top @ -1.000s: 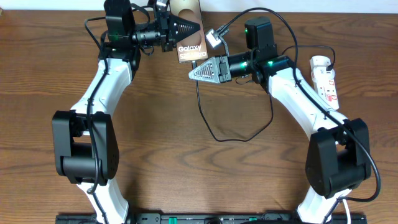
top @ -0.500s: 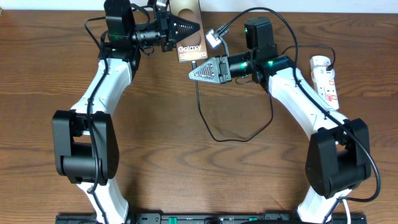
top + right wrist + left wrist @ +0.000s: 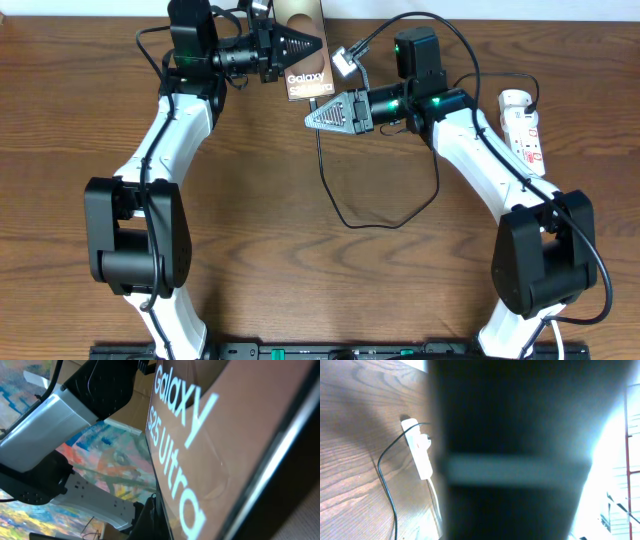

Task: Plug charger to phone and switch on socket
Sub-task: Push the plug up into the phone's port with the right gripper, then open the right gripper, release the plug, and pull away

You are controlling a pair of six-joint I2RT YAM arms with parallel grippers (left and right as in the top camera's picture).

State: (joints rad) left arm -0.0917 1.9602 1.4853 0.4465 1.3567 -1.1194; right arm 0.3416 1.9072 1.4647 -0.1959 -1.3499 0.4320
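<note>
In the overhead view my left gripper (image 3: 316, 44) is shut on the bronze phone (image 3: 306, 82) with white "Galaxy" lettering and holds it at the back of the table. The phone fills the left wrist view as a dark blurred slab (image 3: 520, 435). My right gripper (image 3: 310, 117) sits just right of the phone's lower end, fingers together on the charger's tip. In the right wrist view the phone's face (image 3: 225, 435) is very close. The thin black charger cable (image 3: 385, 222) loops from that gripper across the table to the white socket (image 3: 524, 125) at the far right.
The socket (image 3: 420, 455) and the charger cable (image 3: 385, 480) also show in the left wrist view on the wooden table. The table's back edge lies just behind the phone. Both arm bases stand at the front edge.
</note>
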